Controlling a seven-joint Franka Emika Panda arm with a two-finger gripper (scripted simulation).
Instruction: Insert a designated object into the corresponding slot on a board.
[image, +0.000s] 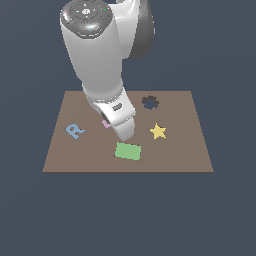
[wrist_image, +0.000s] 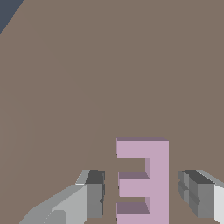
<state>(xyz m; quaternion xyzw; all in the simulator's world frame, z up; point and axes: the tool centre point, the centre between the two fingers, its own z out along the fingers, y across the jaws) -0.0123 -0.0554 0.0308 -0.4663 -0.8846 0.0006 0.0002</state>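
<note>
Wrist view shows the gripper (wrist_image: 142, 194) spread wide, one finger (wrist_image: 94, 194) on each side of the lilac E block (wrist_image: 151, 175), visible gaps both sides, no contact with either pad. The E sits on the bare brown board (wrist_image: 87, 87); its lower end is cut off by the frame edge, so the full letter is not seen. Both fingers are also cropped at the frame edge. A sliver of dark blue background shows at one corner of the wrist view past the board edge. In the exterior view the arm (image: 100, 55) blocks most of the E: only a small pink-lilac scrap (image: 106, 124) peeks out beside the wrist housing, near the middle of the board (image: 185, 150), between the blue R (image: 74, 131) on the exterior view's left and the yellow star (image: 158, 131) on the right. Fingers not visible in the exterior view, hidden behind the hand body. Green rectangle (image: 128, 151) lies just in front of the hand. Dark cog-shaped recess (image: 149, 103) sits toward the far edge. The E-shaped slot cannot be made out in either view, probably behind the arm.
</note>
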